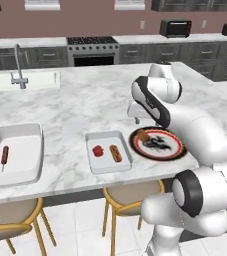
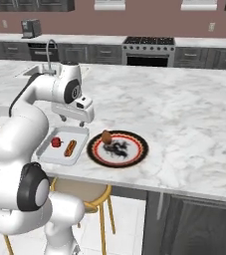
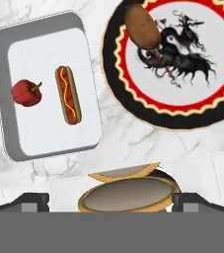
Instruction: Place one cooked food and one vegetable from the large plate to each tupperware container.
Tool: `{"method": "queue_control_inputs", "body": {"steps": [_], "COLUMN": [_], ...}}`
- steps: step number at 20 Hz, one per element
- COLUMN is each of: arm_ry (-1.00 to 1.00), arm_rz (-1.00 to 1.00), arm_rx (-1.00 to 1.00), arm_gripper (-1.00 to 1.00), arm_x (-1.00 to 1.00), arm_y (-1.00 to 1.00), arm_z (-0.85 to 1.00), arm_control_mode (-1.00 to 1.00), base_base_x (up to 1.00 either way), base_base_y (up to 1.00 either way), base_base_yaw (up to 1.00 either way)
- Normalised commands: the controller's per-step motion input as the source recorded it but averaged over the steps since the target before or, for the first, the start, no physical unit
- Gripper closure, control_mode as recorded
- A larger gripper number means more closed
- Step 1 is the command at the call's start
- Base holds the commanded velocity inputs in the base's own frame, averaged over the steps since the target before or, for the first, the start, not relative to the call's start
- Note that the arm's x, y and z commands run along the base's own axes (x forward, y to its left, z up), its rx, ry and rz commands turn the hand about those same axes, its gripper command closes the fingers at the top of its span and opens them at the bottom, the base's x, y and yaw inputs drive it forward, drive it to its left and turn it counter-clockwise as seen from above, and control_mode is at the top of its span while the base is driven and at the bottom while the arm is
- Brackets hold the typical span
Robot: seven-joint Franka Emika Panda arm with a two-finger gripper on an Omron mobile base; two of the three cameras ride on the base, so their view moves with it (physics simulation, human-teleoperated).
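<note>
1 container (image 1: pixel 108 151) has pepper and hot dog, the far-left container (image 1: pixel 14 153) lacks a vegetable; potato (image 3: pixel 142 25) waits, gripper (image 3: pixel 108 197) open, empty.

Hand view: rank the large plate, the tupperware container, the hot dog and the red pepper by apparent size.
1. Large plate, though partly cut off by the frame.
2. Tupperware container.
3. Hot dog.
4. Red pepper.
</note>
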Motion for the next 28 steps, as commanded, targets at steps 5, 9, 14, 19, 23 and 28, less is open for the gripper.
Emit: {"method": "queue_control_inputs", "body": {"steps": [5, 9, 14, 19, 23, 28], "arm_ry": [0.0, 0.0, 0.0, 0.01, 0.0, -0.01], "arm_rz": [0.0, 0.0, 0.0, 0.02, 0.1, 0.17], "arm_rx": [0.0, 0.0, 0.0, -0.01, -0.05, -0.02], "arm_gripper": [-1.0, -1.0, -1.0, -1.0, -1.0, -1.0], "arm_x": [0.0, 0.0, 0.0, 1.0, 0.81, 0.6], "arm_y": [0.0, 0.0, 0.0, -0.07, -0.18, -0.09], "arm_z": [0.0, 0.0, 0.0, -0.41, -0.64, -0.52], "arm_control_mode": [1.0, 1.0, 1.0, -1.0, -1.0, -1.0], "base_base_x": [0.41, 0.89, 1.0, 0.0, 0.0, 0.0], "base_base_y": [-0.61, 0.01, 0.32, 0.0, 0.0, 0.0], "base_base_yaw": [-0.01, 0.0, 0.0, 0.0, 0.0, 0.0]}}
